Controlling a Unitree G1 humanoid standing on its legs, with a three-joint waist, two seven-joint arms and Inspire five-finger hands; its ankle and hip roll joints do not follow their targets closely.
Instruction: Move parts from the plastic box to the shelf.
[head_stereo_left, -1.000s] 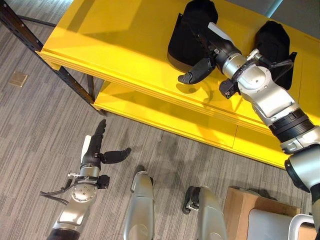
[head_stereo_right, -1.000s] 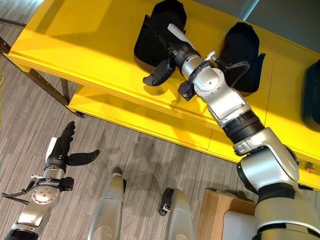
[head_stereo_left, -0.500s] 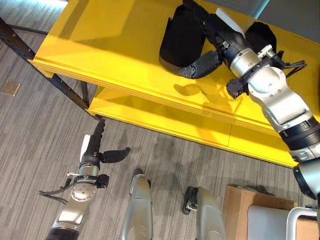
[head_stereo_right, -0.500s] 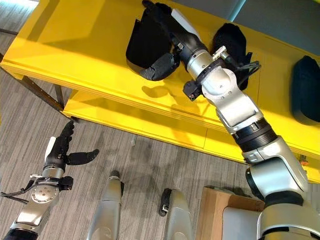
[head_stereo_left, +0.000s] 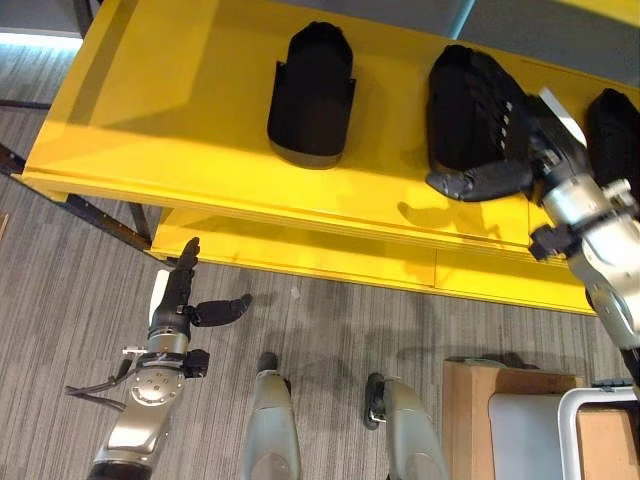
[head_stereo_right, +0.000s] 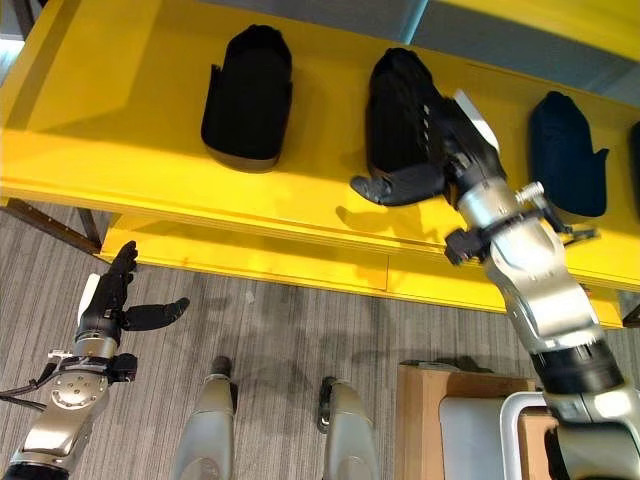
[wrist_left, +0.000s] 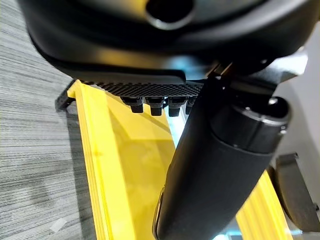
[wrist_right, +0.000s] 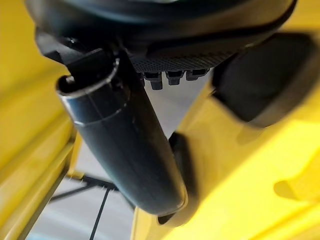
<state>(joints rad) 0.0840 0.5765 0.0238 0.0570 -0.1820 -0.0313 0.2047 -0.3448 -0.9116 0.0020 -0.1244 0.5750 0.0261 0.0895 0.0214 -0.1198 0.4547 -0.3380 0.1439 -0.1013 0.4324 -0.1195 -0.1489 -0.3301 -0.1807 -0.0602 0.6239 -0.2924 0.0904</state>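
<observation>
Three black moulded parts stand in a row on the yellow shelf (head_stereo_left: 190, 110): the left part (head_stereo_left: 312, 90), the middle part (head_stereo_left: 462, 105) and the right part (head_stereo_left: 612, 135). My right hand (head_stereo_left: 525, 160) is open at the shelf's front, its fingers lying straight over the middle part and its thumb sticking out to the left. It holds nothing. The right wrist view has a black part (wrist_right: 270, 75) just past the thumb. My left hand (head_stereo_left: 176, 300) hangs open above the floor, below the shelf's left end.
A lower yellow shelf board (head_stereo_left: 300, 255) juts out under the top one. Dark metal frame bars (head_stereo_left: 100, 212) run beneath the shelf's left end. A cardboard box (head_stereo_left: 470, 400) and a grey box with a white rim (head_stereo_left: 530, 445) sit at the lower right on grey carpet.
The camera has shifted. My right hand has moved right along the shelf to the middle part. The left hand has moved a little and is still open.
</observation>
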